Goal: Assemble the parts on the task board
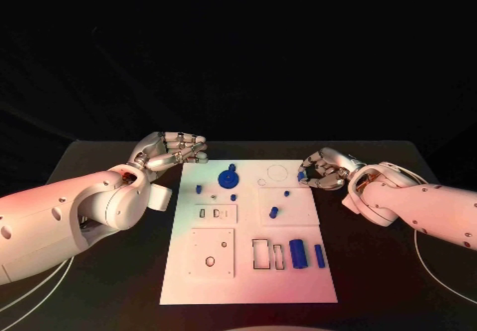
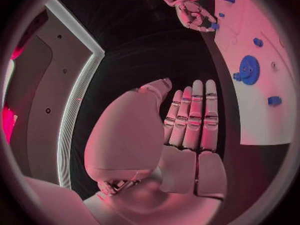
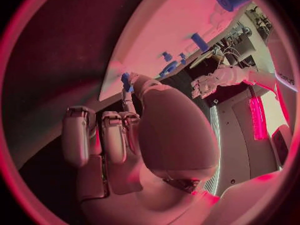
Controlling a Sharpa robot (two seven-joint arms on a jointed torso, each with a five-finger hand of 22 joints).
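The white task board (image 1: 298, 284) lies in the middle of the black table. A blue gear (image 1: 229, 181) sits near its far edge, also seen as the gear (image 2: 249, 69) in the left wrist view. Small blue pegs (image 1: 273, 213) stand mid-board, and two blue cylinders (image 1: 298, 254) lie near the front right. My right hand (image 1: 322, 169) is at the board's far right edge and pinches a small blue part (image 3: 126, 80) between thumb and fingertip. My left hand (image 1: 179, 149) hovers over the far left corner, fingers extended (image 2: 190, 117), holding nothing.
Rectangular and round recesses (image 1: 260, 254) are cut into the board's front half. White cables (image 1: 438, 276) lie on the table at the front right and front left. Bare black table (image 1: 119, 289) surrounds the board.
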